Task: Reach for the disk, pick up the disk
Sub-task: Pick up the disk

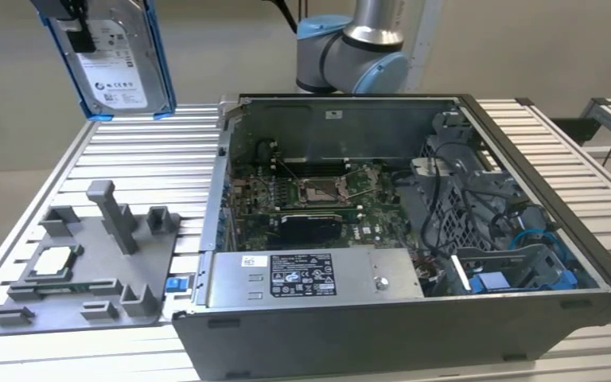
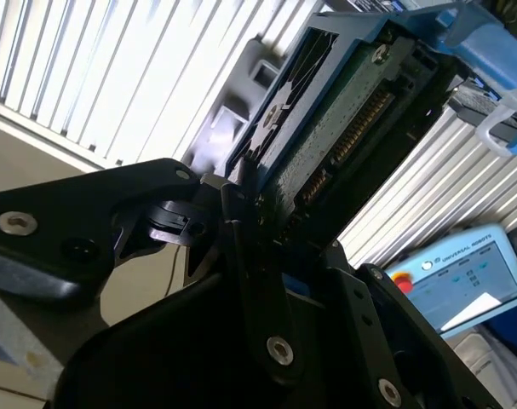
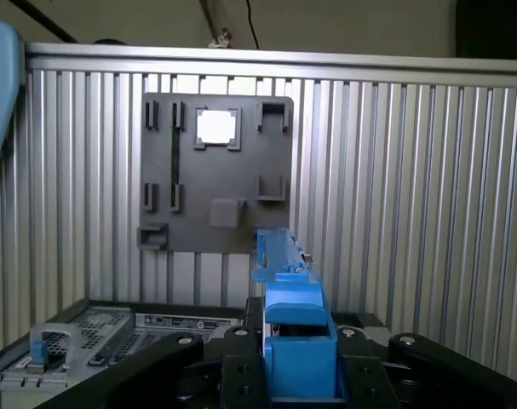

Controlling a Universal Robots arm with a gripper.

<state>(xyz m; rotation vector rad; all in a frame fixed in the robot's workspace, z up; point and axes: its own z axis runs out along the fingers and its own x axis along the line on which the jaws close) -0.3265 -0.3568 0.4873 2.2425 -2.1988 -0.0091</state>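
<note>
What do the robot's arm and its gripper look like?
The arm has a silver-grey tube and rounded joints with light blue caps; a thin black cable hangs beside it. In the second wrist view, the gripper is matte black, built of flat linked bars fastened with small round silver screws.

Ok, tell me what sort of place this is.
Probably a robot workcell for computer assembly: an opened computer case on a slatted table, a fixture tray, the gripper holding the disk.
</note>
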